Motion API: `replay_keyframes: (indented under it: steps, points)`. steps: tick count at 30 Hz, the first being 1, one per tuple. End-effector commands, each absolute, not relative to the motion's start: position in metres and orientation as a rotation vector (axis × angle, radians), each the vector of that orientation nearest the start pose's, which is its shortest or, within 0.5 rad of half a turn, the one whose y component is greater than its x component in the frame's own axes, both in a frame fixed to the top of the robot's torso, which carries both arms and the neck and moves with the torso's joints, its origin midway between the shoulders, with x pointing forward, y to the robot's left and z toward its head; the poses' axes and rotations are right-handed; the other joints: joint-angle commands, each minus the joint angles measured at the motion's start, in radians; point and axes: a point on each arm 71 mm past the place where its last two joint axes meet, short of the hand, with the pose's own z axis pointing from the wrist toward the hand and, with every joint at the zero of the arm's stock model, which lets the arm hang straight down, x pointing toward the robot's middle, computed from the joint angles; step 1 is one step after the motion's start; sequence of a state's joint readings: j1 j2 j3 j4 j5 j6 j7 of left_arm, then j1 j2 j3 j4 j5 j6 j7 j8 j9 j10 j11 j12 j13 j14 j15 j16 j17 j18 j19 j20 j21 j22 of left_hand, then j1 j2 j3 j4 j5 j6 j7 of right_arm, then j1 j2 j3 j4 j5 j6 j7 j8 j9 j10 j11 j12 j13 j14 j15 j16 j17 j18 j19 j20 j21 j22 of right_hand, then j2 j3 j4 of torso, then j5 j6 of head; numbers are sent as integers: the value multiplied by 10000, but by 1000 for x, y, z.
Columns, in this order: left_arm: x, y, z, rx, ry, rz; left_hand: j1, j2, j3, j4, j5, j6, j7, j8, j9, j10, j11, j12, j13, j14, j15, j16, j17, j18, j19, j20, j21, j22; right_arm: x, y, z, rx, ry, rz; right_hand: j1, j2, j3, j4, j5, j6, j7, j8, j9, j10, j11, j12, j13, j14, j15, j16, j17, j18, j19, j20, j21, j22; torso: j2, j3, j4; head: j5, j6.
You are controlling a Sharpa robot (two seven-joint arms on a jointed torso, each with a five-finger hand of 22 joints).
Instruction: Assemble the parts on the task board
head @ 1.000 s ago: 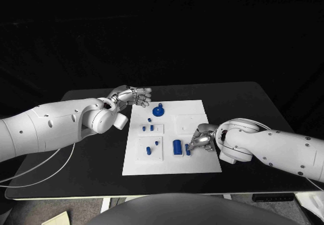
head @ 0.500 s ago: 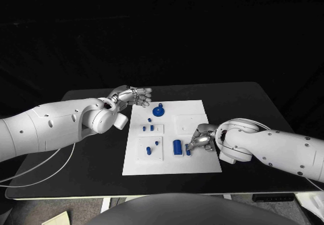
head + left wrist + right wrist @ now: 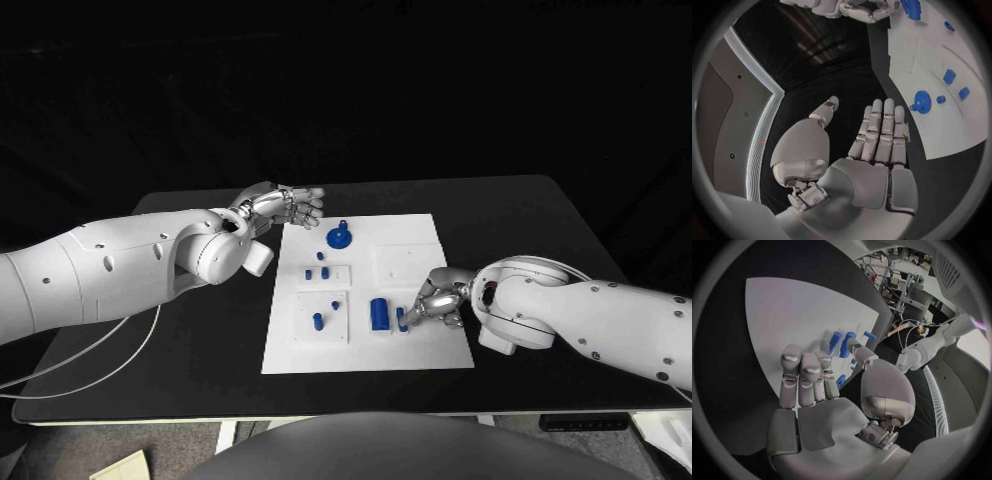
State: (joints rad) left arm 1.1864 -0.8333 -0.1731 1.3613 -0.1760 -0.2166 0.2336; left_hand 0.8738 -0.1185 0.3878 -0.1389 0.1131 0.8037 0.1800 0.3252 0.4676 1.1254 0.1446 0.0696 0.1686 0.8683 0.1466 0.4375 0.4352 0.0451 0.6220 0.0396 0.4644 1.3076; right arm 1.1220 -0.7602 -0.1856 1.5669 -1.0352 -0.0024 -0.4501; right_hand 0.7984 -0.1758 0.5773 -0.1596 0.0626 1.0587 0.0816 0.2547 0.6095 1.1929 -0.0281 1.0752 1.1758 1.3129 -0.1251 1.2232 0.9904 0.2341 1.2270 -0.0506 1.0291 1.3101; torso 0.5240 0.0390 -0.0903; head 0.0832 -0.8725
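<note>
Task board (image 3: 361, 300) mid-bench, blue parts (image 3: 378, 313) on it. Right hand (image 3: 436, 300) raised above small near-right part, fingers (image 3: 803, 371) curled; grip uncertain. Left hand (image 3: 283, 207) parked off far-left corner, fingers (image 3: 879, 131) straight, holding nothing, clear of work.

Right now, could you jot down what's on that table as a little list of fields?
table: black table
board: white task board, middle of table
parts: blue round part; blue cylinder; smaller blue pieces
left hand: beside board's far corner, fingers apart, holding nothing
right hand: over board's right edge, fingers above a small blue piece; grip unclear
</note>
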Motion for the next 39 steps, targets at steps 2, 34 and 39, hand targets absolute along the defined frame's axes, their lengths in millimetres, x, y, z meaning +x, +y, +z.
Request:
replay_keyframes:
  steps: [2, 34, 39]
  points:
    - [491, 249, -249, -10398, 17385, -12696, -1, 100, -8, -39, 3, -30, -6, 69, -16, -49, 2, 9, -15, 66, -29, -39, 13, 205, 65, 37, -58, 45, 414, -164, -302, 1063, 24918, 5828, 103, -8, 10, -69, -63, -55, 1, 5, 14, -83, -12, -17, 10, -21, -82, -49, 13, 277, -13, -41, -25, 65, 3, 5, -14, 0, -1]
    - [491, 247, -249, -10350, 17418, -12695, -7, 108, -8, -44, 1, -27, -7, 76, -21, -50, 2, 9, -16, 69, -29, -58, 32, 204, 68, 37, -72, 55, 418, -157, -307, 647, 24949, 4891, 392, 734, 294, -145, -129, 81, -30, 48, 40, -4, -42, -31, -7, -11, -100, -38, 24, 277, 23, 32, -32, 50, 7, -6, 2, -50, -1]
    - [491, 247, -249, -10352, 17428, -12701, -8, 107, -9, -45, 0, -27, -7, 76, -22, -50, 2, 9, -16, 69, -28, -61, 35, 204, 69, 37, -74, 57, 418, -158, -308, 542, 25035, 4795, 472, 803, 505, -90, -131, 77, -37, 41, 40, -11, -49, -34, -2, -15, -108, -37, 26, 277, 16, 17, -33, 54, 14, 3, 6, -96, -1]
